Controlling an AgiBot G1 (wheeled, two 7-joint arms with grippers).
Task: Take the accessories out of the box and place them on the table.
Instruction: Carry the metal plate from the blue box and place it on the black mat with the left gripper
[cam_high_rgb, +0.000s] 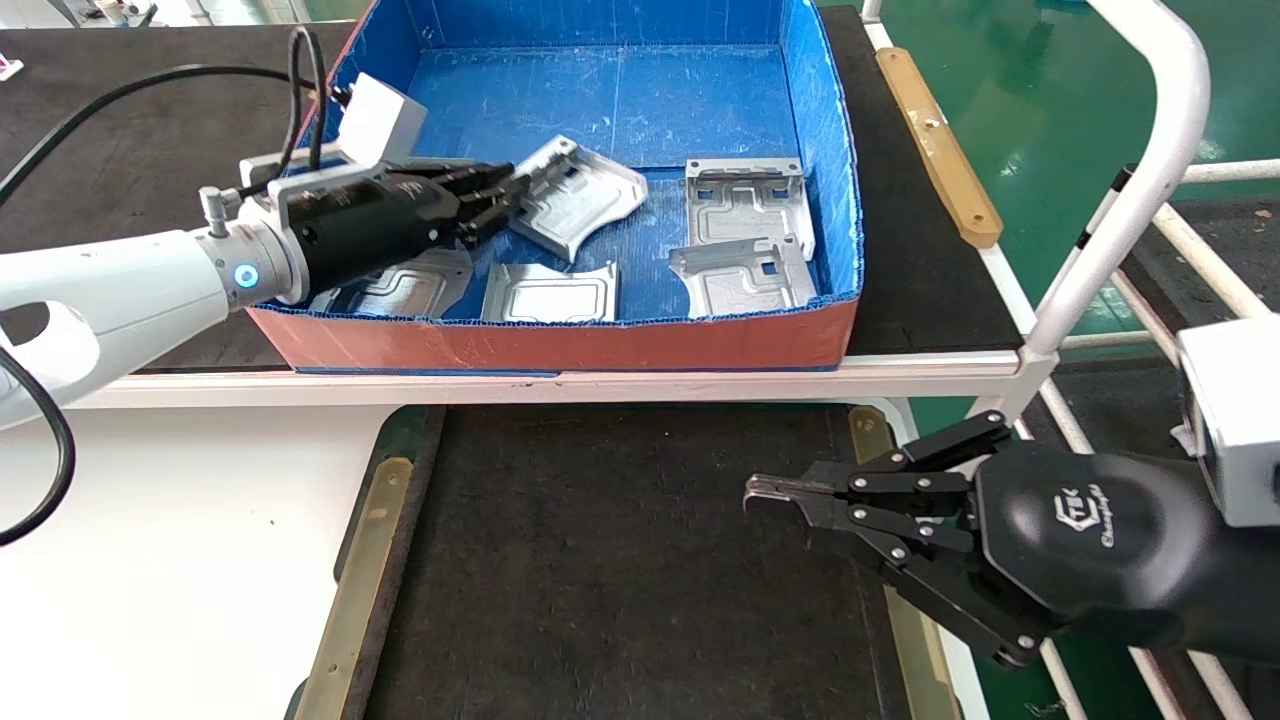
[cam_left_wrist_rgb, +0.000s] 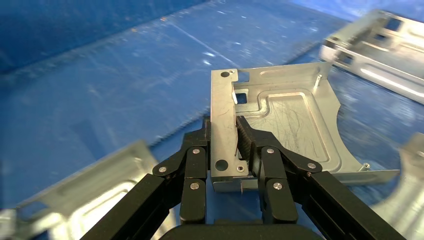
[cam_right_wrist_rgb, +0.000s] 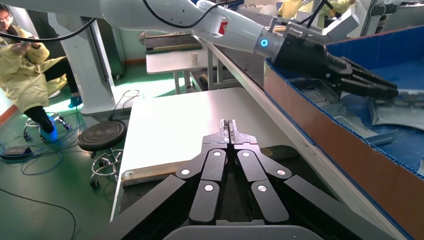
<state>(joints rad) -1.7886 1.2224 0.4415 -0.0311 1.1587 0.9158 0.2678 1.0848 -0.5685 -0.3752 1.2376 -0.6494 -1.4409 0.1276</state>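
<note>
The box (cam_high_rgb: 560, 345) is blue inside and orange-red outside and stands on the upper black surface. Several silver-grey accessories lie in it. My left gripper (cam_high_rgb: 505, 195) reaches in from the left and is shut on the edge flange of one accessory (cam_high_rgb: 585, 195), holding it tilted above the box floor; the wrist view shows the flange (cam_left_wrist_rgb: 222, 135) clamped between the pads. Other accessories lie at the front (cam_high_rgb: 550, 293) and right (cam_high_rgb: 745, 205), (cam_high_rgb: 742, 277). My right gripper (cam_high_rgb: 765, 492) is shut and empty, over the right side of the table (cam_high_rgb: 600, 560).
Brass-coloured strips (cam_high_rgb: 355, 580) flank the black mat. A white rail frame (cam_high_rgb: 1130, 190) stands at the right, and a white tabletop (cam_high_rgb: 170, 540) lies to the left. A person in yellow (cam_right_wrist_rgb: 30, 75) sits far off in the right wrist view.
</note>
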